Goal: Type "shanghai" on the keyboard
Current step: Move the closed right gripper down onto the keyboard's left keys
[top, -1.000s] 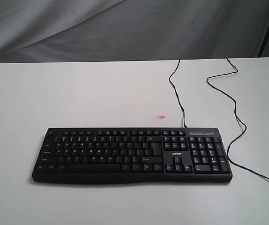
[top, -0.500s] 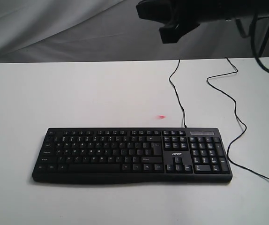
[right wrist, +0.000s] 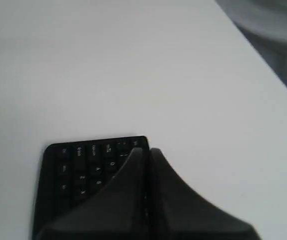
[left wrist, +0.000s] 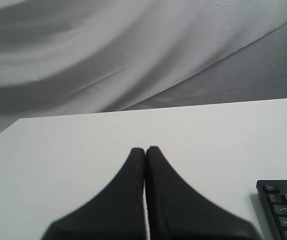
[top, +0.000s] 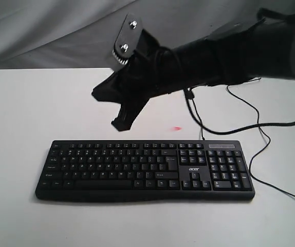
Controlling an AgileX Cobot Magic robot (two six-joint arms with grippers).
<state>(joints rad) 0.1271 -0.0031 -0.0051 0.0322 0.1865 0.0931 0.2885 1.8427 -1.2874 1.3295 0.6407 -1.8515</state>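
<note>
The wide black keyboard lies flat near the front of the white table, number pad to the right. My right arm reaches in from the right across the middle. Its gripper is shut on nothing, tip pointing more level than down and hovering just behind the keyboard's back edge over the left half. In the right wrist view the shut gripper covers part of the keyboard. The left gripper is shut and empty over bare table, with a keyboard corner at the frame edge. It is out of the exterior view.
A thin black cable runs from the keyboard's back edge to the table's far edge. A second cable loops along the right side. A small red mark sits behind the keyboard. Grey cloth hangs behind the table.
The right arm has entered from the upper right and swung down and left, bringing its shut gripper toward the keyboard's back edge. The keyboard has not moved.
</note>
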